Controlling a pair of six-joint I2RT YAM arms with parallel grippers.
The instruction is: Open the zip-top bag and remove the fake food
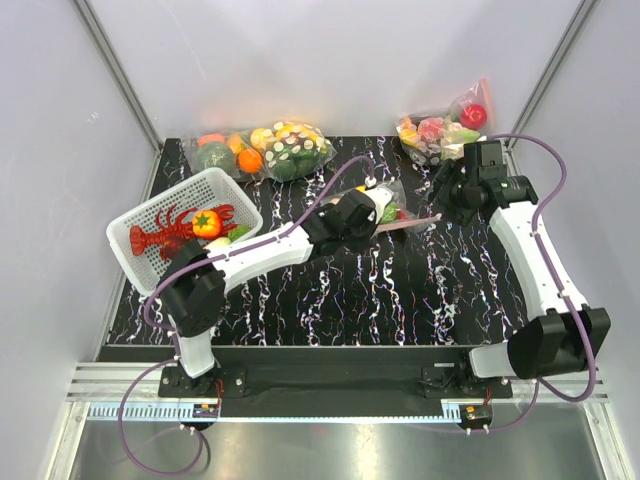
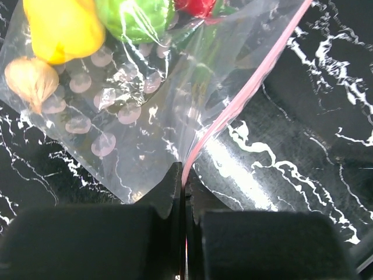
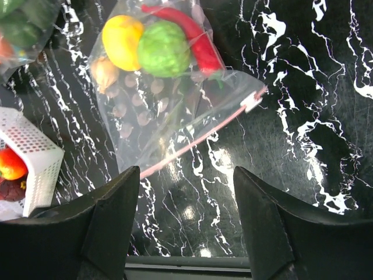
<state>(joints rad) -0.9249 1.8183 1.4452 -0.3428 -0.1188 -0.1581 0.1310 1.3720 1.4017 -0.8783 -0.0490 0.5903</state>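
The zip-top bag (image 3: pixel 175 125) is clear plastic printed with white polka dots, and its zip strip (image 3: pixel 192 143) is pinkish-red. Inside it show a yellow fruit (image 3: pixel 121 41), a green fruit (image 3: pixel 163 48), a red chilli (image 3: pixel 195 38) and a tan piece (image 3: pixel 105 71). The worktop (image 3: pixel 303 116) is black with white marble veins. The basket (image 1: pixel 215 178) is white lattice, and the lobster (image 1: pixel 160 238) in it is red.

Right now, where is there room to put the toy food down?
The bare table between the zip-top bag and the near edge is free. The back edge is crowded with full bags, and the white basket fills the left.
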